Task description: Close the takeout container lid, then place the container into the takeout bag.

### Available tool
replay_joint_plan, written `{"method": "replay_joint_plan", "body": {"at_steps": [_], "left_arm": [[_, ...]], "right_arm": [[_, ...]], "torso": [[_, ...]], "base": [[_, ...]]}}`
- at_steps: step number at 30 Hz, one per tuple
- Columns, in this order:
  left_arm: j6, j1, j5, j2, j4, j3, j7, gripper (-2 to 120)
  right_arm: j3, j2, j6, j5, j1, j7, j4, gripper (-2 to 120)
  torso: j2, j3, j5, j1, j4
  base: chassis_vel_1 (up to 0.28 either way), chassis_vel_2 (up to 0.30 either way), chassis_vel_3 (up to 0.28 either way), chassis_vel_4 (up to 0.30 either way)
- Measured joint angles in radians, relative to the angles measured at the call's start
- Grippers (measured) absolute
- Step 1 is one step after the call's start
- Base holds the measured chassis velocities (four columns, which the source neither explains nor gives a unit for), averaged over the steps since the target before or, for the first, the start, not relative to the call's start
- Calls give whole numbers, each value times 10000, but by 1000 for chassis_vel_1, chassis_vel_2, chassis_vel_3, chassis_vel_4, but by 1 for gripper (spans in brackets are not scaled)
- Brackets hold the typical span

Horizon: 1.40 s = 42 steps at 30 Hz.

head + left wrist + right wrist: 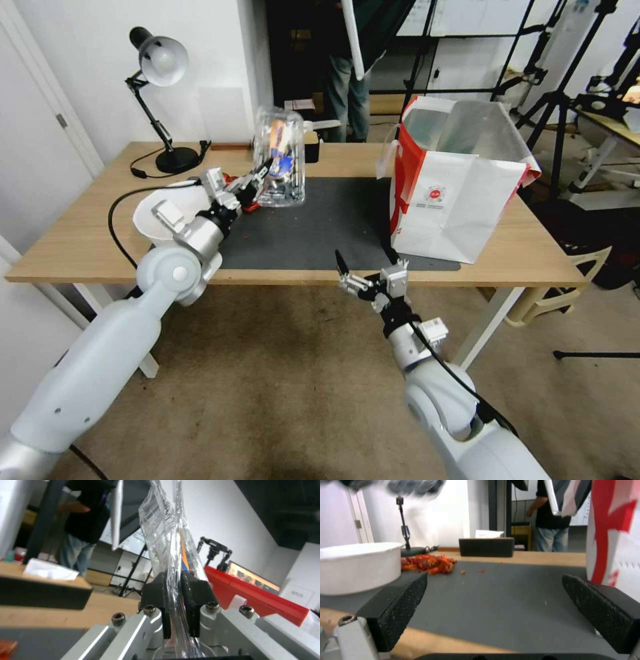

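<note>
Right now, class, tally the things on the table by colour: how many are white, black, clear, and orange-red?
White: 2, the takeout bag and the bowl.
Black: 3, the desk lamp, the tissue box and the mat.
Clear: 1, the takeout container, held by the left gripper.
Orange-red: 1, the crumpled heap.
Total: 7

Your left arm reaches forward and up, wrist raised. The left gripper (pixel 261 175) has its jaws clamped on thin clear plastic, the black pads (pixel 196 597) pressing it from both sides. Your right arm is held lower and shorter, wrist level, with the right gripper (pixel 352 275) and its jaws spread wide, gripping nothing.
</note>
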Motion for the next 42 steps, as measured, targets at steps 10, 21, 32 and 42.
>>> {"method": "replay_joint_plan", "body": {"at_steps": [10,21,32,42], "left_arm": [[-540,-3104,784,-601,1348,2060,8,8],[-931,-5991,1993,-2978,3333,4003,199,7],[-1370,-7161,3058,-4149,4740,5451,1244,7],[-1598,-7292,3499,-4740,5333,5966,1539,7]], "right_arm": [[116,666,944,-1627,-1214,509,173,100],[199,898,1220,-2260,-1560,650,72,100],[165,1057,1219,-2330,-1578,666,-73,100],[126,1145,1201,-2318,-1468,678,-242,100]], "torso": [[0,0,1,0,0],[-2,1,3,1,-7],[-2,0,2,2,1],[-2,1,2,2,-1]], "base": [[0,0,0,0],[0,0,0,0],[0,0,0,0],[0,0,0,0]]}}
